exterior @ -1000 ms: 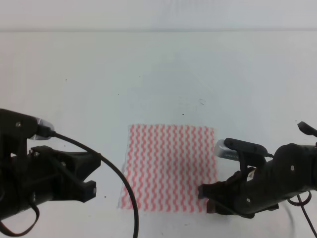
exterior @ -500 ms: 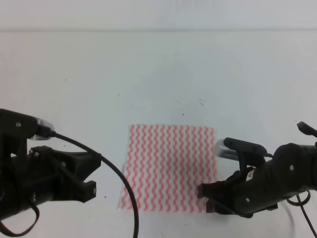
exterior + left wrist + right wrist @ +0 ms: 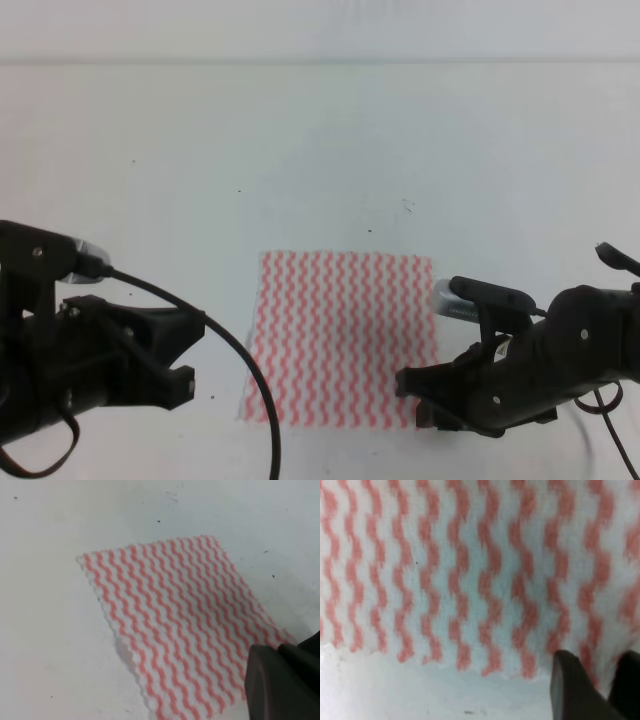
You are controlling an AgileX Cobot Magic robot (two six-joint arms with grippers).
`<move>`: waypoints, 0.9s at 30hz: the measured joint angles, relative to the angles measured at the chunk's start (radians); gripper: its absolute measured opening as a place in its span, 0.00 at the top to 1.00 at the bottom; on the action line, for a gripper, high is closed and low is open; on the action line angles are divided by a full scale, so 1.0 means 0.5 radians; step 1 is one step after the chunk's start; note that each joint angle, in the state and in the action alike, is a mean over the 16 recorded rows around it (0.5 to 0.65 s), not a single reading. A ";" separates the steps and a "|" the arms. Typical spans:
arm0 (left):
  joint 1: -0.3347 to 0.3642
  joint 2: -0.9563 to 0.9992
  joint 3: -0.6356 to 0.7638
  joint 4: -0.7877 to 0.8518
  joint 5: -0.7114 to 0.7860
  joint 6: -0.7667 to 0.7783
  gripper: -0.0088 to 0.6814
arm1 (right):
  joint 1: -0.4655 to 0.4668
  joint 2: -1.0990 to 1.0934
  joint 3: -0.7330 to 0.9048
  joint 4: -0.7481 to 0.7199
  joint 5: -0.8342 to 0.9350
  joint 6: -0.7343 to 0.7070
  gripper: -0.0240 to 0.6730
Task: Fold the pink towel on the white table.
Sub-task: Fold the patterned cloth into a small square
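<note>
Thin, fuzzy woven-looking cloth of the pink towel (matt) on the smooth, speckled white table

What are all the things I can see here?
pink towel: one, pink-red and white wavy stripes, lying flat near the front middle of the table.
white table: one, white with small dark specks, under everything.
left end effector: one, black, left of the towel, apart from it.
right end effector: one, black, at the towel's front right corner; the right wrist view shows two dark fingers at the edge there.
</note>
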 joint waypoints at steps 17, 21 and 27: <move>0.000 0.001 0.000 0.021 0.021 0.360 0.99 | -0.002 -0.024 -0.024 -0.036 0.028 0.000 0.97; 0.000 -0.001 0.000 0.019 0.041 0.544 0.99 | -0.002 -0.042 -0.050 -0.052 0.020 0.000 0.99; 0.000 0.010 0.000 0.004 0.067 0.842 0.99 | -0.002 -0.067 -0.099 -0.074 -0.029 0.000 0.99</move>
